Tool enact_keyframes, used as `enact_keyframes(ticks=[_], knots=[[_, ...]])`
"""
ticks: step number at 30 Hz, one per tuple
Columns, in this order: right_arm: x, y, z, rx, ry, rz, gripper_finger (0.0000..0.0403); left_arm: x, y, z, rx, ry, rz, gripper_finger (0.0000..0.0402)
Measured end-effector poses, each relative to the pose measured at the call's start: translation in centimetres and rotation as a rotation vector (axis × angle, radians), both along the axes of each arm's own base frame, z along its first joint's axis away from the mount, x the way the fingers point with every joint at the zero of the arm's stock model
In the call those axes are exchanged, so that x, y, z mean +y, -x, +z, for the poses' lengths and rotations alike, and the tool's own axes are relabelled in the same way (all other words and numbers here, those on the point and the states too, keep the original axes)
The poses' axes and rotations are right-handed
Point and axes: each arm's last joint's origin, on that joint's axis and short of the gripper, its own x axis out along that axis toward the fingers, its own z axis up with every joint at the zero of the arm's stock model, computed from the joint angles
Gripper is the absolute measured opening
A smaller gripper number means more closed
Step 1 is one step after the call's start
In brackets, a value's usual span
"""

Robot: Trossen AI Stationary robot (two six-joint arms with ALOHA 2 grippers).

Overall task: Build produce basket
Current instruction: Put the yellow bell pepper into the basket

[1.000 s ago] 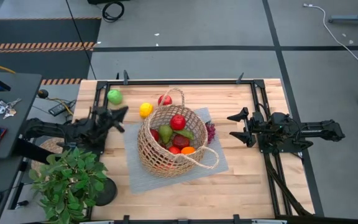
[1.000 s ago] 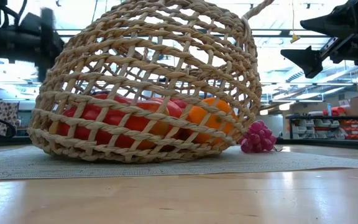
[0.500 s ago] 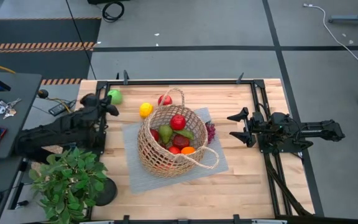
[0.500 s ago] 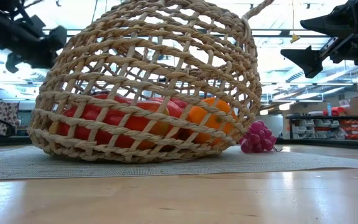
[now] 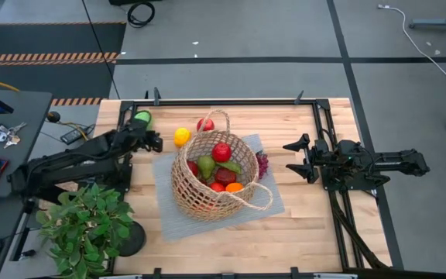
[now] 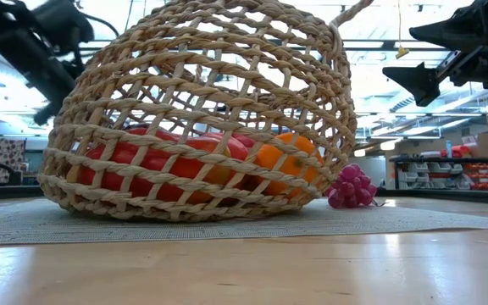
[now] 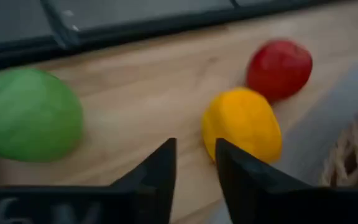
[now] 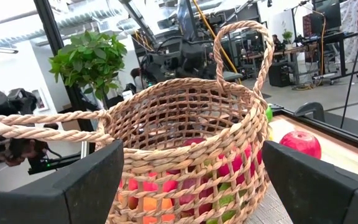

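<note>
- Basket (image 5: 211,180): round woven wicker with two looped handles, set on a grey mat (image 5: 169,221) at the middle of the worktop (image 5: 300,240). It is already partly filled.
- Produce inside: a red apple (image 5: 221,152), a green pear (image 5: 206,165), an orange (image 5: 234,187) and further red pieces are seen through the weave.
- Produce outside: a green apple (image 5: 142,118) near the far left corner of the worktop; a yellow lemon (image 5: 181,136) just off the mat's far edge; a red apple (image 5: 204,124) beyond the basket's far handle; a purple grape bunch (image 5: 262,163) on the mat beside the basket's right flank.
- Left hand (image 5: 150,141): held low over the worktop between the green apple and the lemon. In the left wrist view its two fingers (image 7: 160,171) are seen slightly parted with nothing between them, their tips pointing just beside the lemon (image 7: 242,124).
- Right hand (image 5: 300,157): parked right of the basket, fingers spread wide, nothing held.
- Step in hand, as judged: pickup of the lemon by the left hand.
- Handling advice: the fingers are better widened before descent, since the present gap looks narrower than the lemon. The hand should be centred over the fruit's widest part, because a smooth round body is likely to roll if one fingertip touches first.
- Risk noted: the red apple (image 7: 279,67) lies close behind the lemon and may be nudged.
</note>
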Motion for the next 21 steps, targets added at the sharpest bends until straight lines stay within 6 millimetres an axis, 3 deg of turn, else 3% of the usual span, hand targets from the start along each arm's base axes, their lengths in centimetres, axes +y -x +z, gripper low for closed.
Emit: enact_keyframes(ticks=[6, 12, 21], knots=[[0.0, 0.0, 0.0, 0.000, 0.000, 0.000, 0.0384, 1.8, -0.8, -1.2, 0.054, 0.107, -0.043, 0.0210], [0.0, 0.0, 0.0, 0.000, 0.000, 0.000, 0.0384, 3.8, -1.8, -0.5, 0.025, 0.184, -0.039, 0.0299], [0.0, 0.0, 0.0, 0.000, 0.000, -0.001, 0.0384, 6.1, -4.2, 0.9, 0.027, 0.245, -0.056, 0.0332]])
